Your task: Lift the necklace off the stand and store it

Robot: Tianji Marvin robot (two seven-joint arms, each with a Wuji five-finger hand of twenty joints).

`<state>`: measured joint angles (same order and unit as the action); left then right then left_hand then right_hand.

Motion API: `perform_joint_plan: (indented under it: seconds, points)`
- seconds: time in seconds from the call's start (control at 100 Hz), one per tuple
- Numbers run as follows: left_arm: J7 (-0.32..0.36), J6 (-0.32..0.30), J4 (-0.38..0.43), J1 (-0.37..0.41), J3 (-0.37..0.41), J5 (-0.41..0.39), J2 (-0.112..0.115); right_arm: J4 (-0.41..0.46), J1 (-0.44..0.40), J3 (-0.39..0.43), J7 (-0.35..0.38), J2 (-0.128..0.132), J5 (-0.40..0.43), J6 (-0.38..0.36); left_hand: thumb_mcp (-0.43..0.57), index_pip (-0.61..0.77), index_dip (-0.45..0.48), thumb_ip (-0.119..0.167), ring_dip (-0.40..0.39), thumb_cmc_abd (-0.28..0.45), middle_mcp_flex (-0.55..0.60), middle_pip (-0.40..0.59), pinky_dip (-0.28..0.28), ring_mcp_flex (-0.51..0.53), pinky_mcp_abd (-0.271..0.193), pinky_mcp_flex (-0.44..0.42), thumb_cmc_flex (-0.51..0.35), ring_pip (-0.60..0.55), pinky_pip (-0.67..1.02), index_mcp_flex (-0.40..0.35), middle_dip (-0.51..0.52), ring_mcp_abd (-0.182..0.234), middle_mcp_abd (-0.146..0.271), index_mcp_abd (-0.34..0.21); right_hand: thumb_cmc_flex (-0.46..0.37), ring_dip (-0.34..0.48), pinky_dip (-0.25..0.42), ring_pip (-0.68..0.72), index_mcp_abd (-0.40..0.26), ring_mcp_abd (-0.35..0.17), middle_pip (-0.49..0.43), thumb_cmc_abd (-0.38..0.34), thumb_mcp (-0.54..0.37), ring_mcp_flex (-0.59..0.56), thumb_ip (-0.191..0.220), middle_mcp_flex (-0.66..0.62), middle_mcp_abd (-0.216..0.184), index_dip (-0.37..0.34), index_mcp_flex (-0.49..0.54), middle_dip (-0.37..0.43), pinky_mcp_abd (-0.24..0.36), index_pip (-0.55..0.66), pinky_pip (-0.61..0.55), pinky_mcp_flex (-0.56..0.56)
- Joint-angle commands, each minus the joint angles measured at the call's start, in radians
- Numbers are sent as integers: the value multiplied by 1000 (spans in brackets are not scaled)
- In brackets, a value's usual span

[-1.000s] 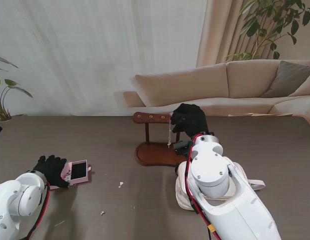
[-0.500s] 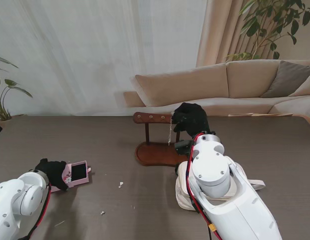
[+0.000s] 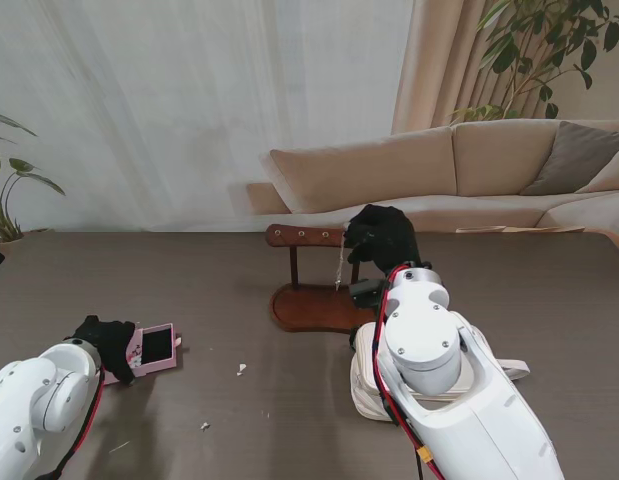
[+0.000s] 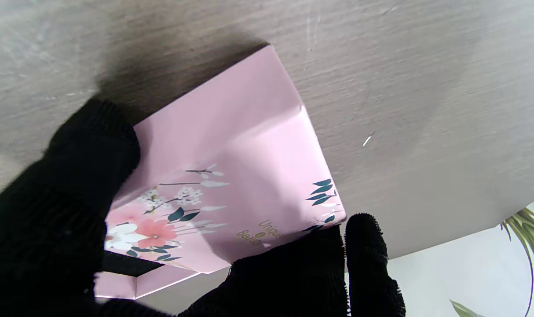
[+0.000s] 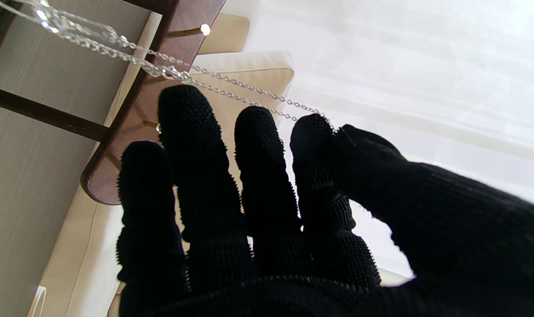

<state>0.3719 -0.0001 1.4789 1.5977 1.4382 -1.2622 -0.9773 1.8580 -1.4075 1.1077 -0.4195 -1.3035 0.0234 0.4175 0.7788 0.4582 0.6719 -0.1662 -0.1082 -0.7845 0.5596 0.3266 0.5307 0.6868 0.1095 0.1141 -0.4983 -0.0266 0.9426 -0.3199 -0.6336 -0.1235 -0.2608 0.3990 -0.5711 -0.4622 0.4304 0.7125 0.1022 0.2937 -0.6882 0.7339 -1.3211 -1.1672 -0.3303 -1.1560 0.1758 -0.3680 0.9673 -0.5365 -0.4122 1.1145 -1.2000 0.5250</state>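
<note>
A dark wooden stand (image 3: 307, 303) rises at the table's middle, its crossbar (image 3: 301, 236) carrying small pegs. The thin silver necklace (image 3: 338, 268) hangs from the bar's right end. My right hand (image 3: 381, 238), in a black glove, is at that end. In the right wrist view the chain (image 5: 232, 81) runs taut from the crossbar (image 5: 161, 66) to a pinch between thumb and forefinger of the right hand (image 5: 258, 211). At the left, my left hand (image 3: 107, 340) grips a pink flowered box (image 3: 155, 345); the box (image 4: 232, 167) sits between the fingers (image 4: 91, 149) and thumb.
A cream bag (image 3: 365, 388) lies beneath my right forearm, nearer to me than the stand. Small white scraps (image 3: 241, 368) dot the brown table. A beige sofa (image 3: 469, 170) and curtain stand beyond the far edge, with plants at both sides.
My left hand has closed tighter and drawn slightly nearer to me on the pink box. The right hand has edged a little to the right with the chain.
</note>
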Motion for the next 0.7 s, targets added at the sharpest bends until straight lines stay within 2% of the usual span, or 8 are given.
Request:
perform_joint_plan:
  seconds: [0.0, 0.03, 0.05, 0.09, 0.19, 0.4, 0.51, 0.69]
  points:
    - [49, -7, -48, 21, -21, 0, -8, 4, -3, -3, 10, -5, -3, -2, 123, 601, 71, -12, -13, 117, 109, 145, -14, 151, 7, 32, -356, -80, 67, -144, -77, 61, 80, -174, -24, -10, 3, 7, -10, -7, 8, 8, -28, -46, -12, -17, 14, -3, 13, -18, 1, -2, -39, 9]
    - [51, -9, -51, 19, -24, -3, -7, 4, -3, -3, 10, -5, -3, -2, 103, 673, 62, -14, -16, 106, 133, 165, -14, 181, 3, 54, -387, -89, 83, -153, -91, 68, 88, -188, -24, -10, 3, 8, -11, -8, 8, 9, -28, -46, -12, -17, 15, -3, 13, -18, 2, -2, -39, 10]
    - [51, -10, -54, 18, -26, -4, -7, 4, -4, -3, 10, -5, -4, -2, 67, 733, 37, -6, -19, 109, 163, 153, -13, 205, 4, 71, -416, -97, 94, -163, -203, 73, 93, -198, -24, -10, 3, 7, -11, -6, 9, 9, -28, -46, -12, -17, 15, -3, 12, -18, 2, -2, -39, 9]
    - [53, -14, -58, 15, -29, -4, -6, 4, -4, -3, 10, -5, -5, -1, 54, 797, 26, -4, -23, 109, 220, 140, -10, 246, 5, 101, -436, -111, 109, -199, -298, 79, 98, -215, -24, -10, 3, 7, -10, -5, 9, 9, -29, -46, -12, -16, 14, -3, 12, -18, 2, -2, -39, 9]
    - [34, -15, -72, 12, -34, 16, -7, 3, -5, -3, 9, -5, -6, -2, 48, 929, -11, -2, -34, 122, 408, 12, 3, 351, 17, 177, -450, -153, 161, -316, -453, 89, 133, -253, -24, -10, 3, 8, -10, -7, 9, 9, -29, -47, -12, -17, 14, -3, 12, -18, 1, -2, -40, 10]
    - [-12, -54, -96, 5, -37, 24, -5, 4, -6, -4, 5, -7, -11, -3, 85, 988, -175, -19, -56, 45, 566, 7, -17, 515, 64, 350, -450, -192, 204, -409, -440, 104, 154, -301, -23, -10, 3, 8, -9, -5, 8, 9, -29, -47, -12, -17, 14, -3, 12, -19, 2, -3, -40, 10]
    - [-84, -81, -119, 3, -37, 26, -6, 3, -6, -5, 4, -7, -13, -5, 108, 998, -195, -27, -58, 2, 631, 4, -24, 585, 99, 436, -457, -214, 221, -443, -415, 100, 151, -293, -23, -11, 2, 8, -9, -7, 8, 9, -29, -47, -13, -16, 14, -3, 12, -18, 1, -2, -40, 10]
    - [-189, -133, -137, 6, -25, 17, -7, 3, -9, -6, 2, -8, -16, -7, 143, 995, -211, -37, -50, -60, 692, 7, -28, 637, 149, 518, -462, -246, 226, -492, -401, 88, 140, -270, -23, -11, 2, 9, -10, -5, 8, 8, -29, -47, -12, -16, 16, -3, 12, -19, 1, -3, -39, 9]
